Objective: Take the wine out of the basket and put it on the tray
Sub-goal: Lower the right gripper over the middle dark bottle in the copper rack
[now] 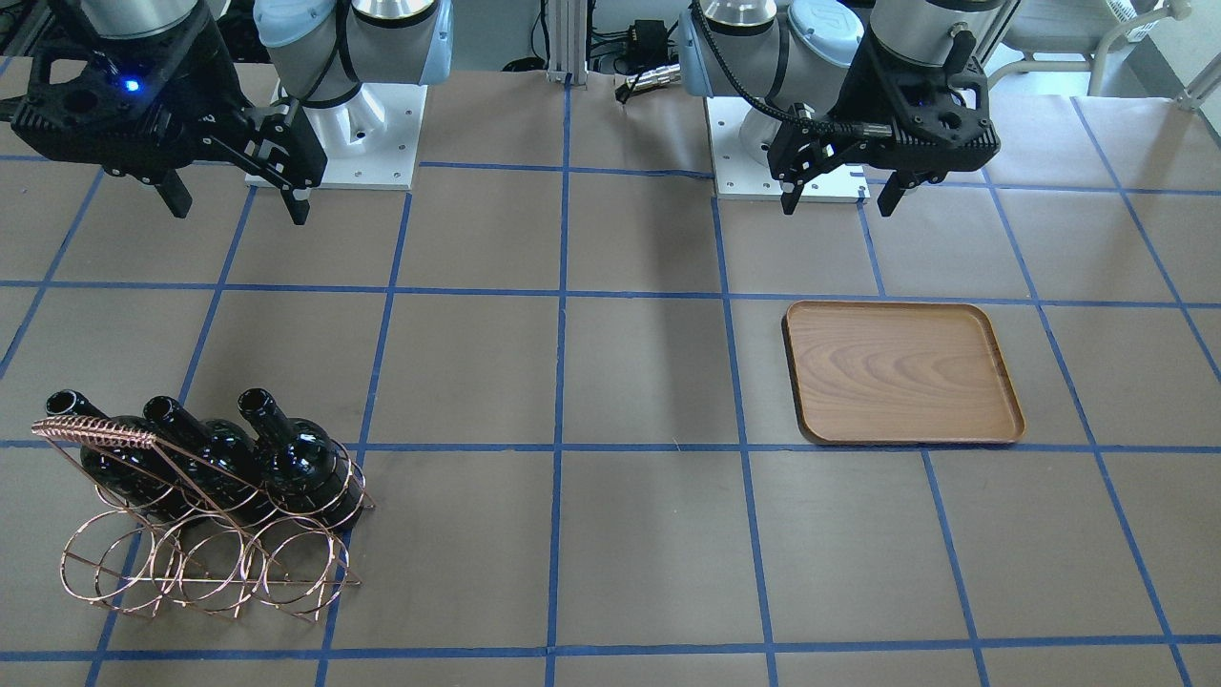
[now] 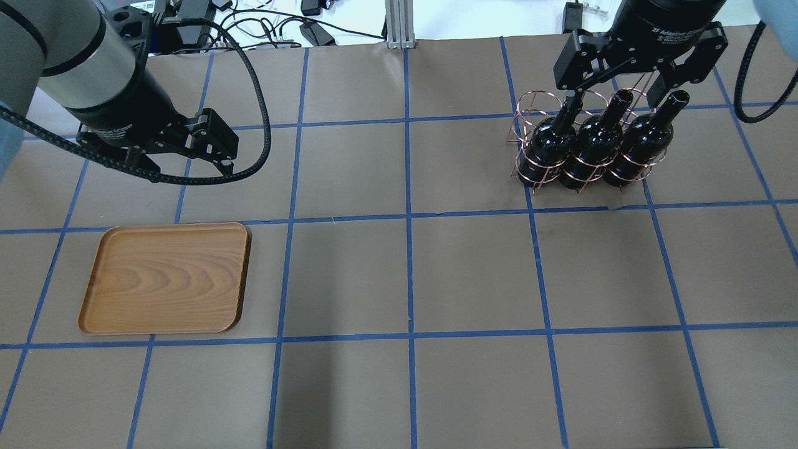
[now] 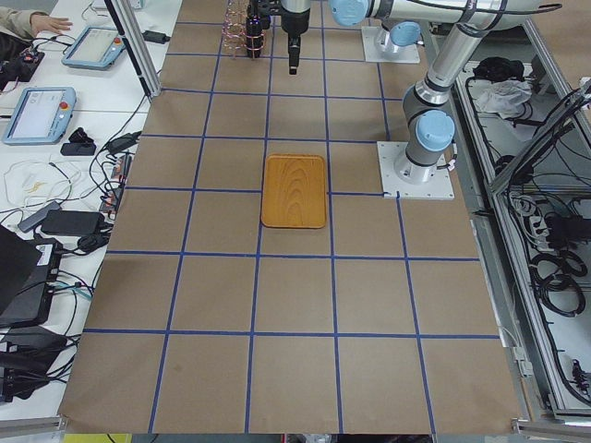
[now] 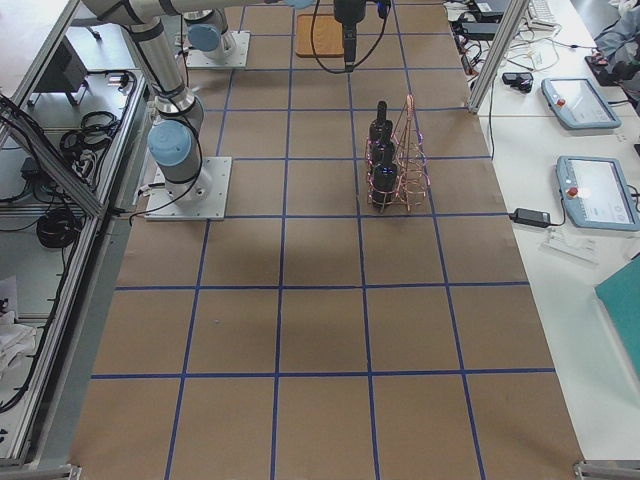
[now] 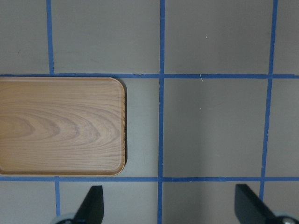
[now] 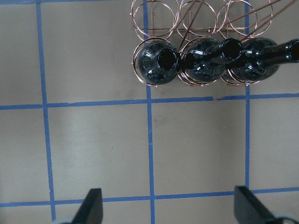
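Observation:
Three near-black wine bottles (image 1: 300, 458) (image 2: 595, 140) (image 6: 156, 60) stand upright in the copper wire basket (image 1: 191, 563) (image 2: 537, 103) (image 6: 154, 18), filling the row nearer me; the far row of rings holds nothing. The brown wooden tray (image 1: 901, 372) (image 2: 165, 277) (image 5: 60, 126) lies bare on the table. My right gripper (image 1: 238, 205) (image 2: 614, 93) (image 6: 170, 210) is open and empty, high above the table on the near side of the basket. My left gripper (image 1: 839, 202) (image 2: 190, 168) (image 5: 170, 210) is open and empty, high above the table beside the tray, on the basket's side.
The table is brown paper with a blue tape grid (image 2: 408, 218). The two arm bases (image 1: 334, 124) (image 1: 792, 143) stand at the robot's edge. The tray and basket are about three grid squares apart. Pendants and cables lie on side benches (image 4: 590, 190).

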`<state>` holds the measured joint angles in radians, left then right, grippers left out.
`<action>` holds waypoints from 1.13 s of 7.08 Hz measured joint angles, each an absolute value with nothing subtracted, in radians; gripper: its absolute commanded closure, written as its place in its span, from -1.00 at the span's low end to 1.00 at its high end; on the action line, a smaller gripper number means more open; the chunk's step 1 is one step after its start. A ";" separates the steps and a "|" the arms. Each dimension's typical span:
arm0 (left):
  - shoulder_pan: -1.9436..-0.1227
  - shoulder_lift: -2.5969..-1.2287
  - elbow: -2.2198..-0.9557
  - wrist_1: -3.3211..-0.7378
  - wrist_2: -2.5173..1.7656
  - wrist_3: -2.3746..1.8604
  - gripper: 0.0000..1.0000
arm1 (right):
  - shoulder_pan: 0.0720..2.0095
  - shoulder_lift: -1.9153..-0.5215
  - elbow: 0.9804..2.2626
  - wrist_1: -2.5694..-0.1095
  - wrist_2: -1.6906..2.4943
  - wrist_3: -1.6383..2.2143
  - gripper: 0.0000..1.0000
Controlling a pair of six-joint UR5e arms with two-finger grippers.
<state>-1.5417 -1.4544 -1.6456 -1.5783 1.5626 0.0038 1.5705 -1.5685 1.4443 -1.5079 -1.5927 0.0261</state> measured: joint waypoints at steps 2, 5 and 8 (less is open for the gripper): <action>-1.544 -1.455 -1.646 -1.579 1.563 -0.001 -1.00 | 1.571 -1.561 1.440 -1.507 -1.587 0.022 -0.99; -1.546 -1.454 -1.646 -1.584 1.563 -0.002 -1.00 | 1.547 -1.510 1.438 -1.541 -1.588 -0.044 -0.94; -1.547 -1.453 -1.647 -1.588 1.565 -0.002 -1.00 | 1.453 -1.405 1.440 -1.613 -1.588 -0.157 -0.89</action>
